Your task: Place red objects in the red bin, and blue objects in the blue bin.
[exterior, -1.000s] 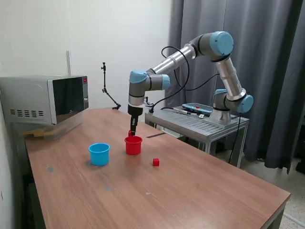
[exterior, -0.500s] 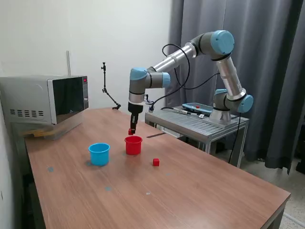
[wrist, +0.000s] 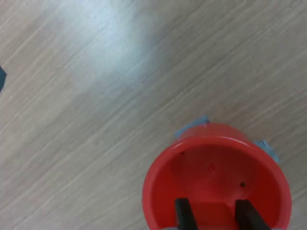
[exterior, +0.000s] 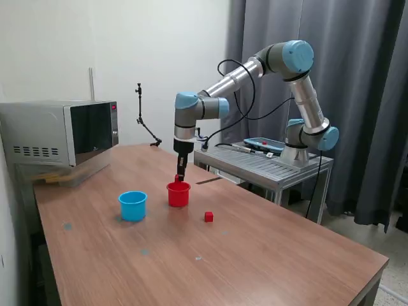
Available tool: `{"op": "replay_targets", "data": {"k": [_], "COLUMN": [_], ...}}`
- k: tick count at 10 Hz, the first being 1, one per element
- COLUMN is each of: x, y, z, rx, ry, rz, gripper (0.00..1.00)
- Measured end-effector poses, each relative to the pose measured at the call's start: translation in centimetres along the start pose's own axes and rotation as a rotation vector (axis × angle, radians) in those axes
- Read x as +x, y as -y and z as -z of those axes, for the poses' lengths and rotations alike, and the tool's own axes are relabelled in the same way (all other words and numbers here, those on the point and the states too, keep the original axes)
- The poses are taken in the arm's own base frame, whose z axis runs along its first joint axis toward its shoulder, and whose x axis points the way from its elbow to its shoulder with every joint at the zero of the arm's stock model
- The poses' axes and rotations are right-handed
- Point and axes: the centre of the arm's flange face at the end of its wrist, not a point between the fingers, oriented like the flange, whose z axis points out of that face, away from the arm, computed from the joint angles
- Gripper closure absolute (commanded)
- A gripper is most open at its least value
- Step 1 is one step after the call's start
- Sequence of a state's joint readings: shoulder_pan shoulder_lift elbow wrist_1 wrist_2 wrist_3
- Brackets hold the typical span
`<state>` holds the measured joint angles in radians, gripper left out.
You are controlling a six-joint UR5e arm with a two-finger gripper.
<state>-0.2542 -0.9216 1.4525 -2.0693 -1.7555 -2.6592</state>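
The red cup (exterior: 178, 194) stands on the wooden table, with the light blue cup (exterior: 132, 205) to the exterior view's left of it. My gripper (exterior: 180, 178) hangs just above the red cup's rim, shut on a tiny red cube (exterior: 177, 178). In the wrist view the two black fingers (wrist: 181, 213) straddle the red cube (wrist: 211, 216) over the open red cup (wrist: 158, 187). A second red cube (exterior: 208, 217) lies on the table to the exterior view's right of the red cup. No dark blue cubes are in view.
A microwave (exterior: 60, 134) sits at the table's far corner on the exterior view's left. A thin black stand (exterior: 141, 118) rises at the back edge. The arm's metal cart (exterior: 268, 164) adjoins the table on the exterior view's right. Small blue marks dot the tabletop.
My gripper, still holding the red cube, has barely moved, staying over the red cup's rim. The cups and the loose red cube have not moved.
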Motion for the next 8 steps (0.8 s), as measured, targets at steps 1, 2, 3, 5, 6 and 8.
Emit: {"op": "replay_targets", "data": {"k": [1,2,3,5,6,8], "x": [0.0,0.1,0.2,0.6,0.7,0.7], "y": [0.0,0.1,0.2,0.5,0.6,0.9], "z": [-0.1,-0.1,-0.1,0.0,0.2,1.7], "rx": [0.001,0.002,0.002,0.001,-0.002,-0.02], "ry": [0.0,0.0,0.0,0.0,-0.001,-0.008], "rz": [-0.001,-0.001,0.001,0.007,0.011,0.019], "gripper": [0.0,0.0,0.0,0.0,0.0,0.0]}}
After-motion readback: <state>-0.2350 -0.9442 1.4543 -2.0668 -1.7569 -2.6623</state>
